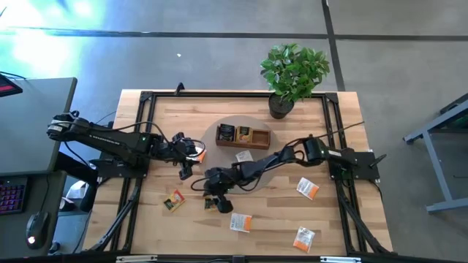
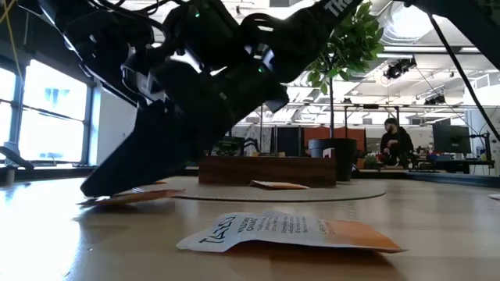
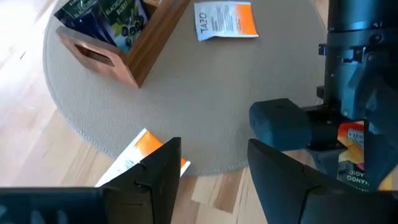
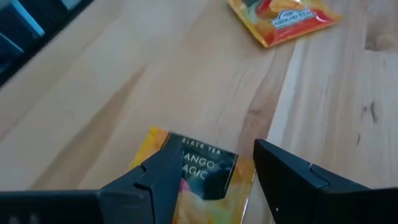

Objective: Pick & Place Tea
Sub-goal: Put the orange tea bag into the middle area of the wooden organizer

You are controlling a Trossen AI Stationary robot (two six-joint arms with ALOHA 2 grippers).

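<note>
High view shows the right claw (image 1: 217, 199) reaching across to the table's (image 1: 344, 219) near-middle, low over a yellow-orange sachet (image 1: 212, 204). In the right wrist view its fingers stand apart, one on either side of that sachet (image 4: 196, 174), which lies flat on the wood and is not gripped. Another yellow-orange sachet (image 1: 173, 200) lies just to its left. The left claw (image 1: 184, 166) hovers left of the round grey mat (image 1: 274, 158), its fingers spread and empty, with a white-and-orange sachet (image 3: 140, 154) at the mat's edge beside it. On the mat sits the wooden tray (image 1: 243, 136), dark sachets (image 3: 102, 18) standing in it, and a white-and-orange sachet (image 1: 243, 155) lies on the near side of the tray. Three more white-and-orange sachets rest on the wood: one at near centre (image 1: 240, 223), one near right (image 1: 304, 238), one to the right (image 1: 308, 188).
</note>
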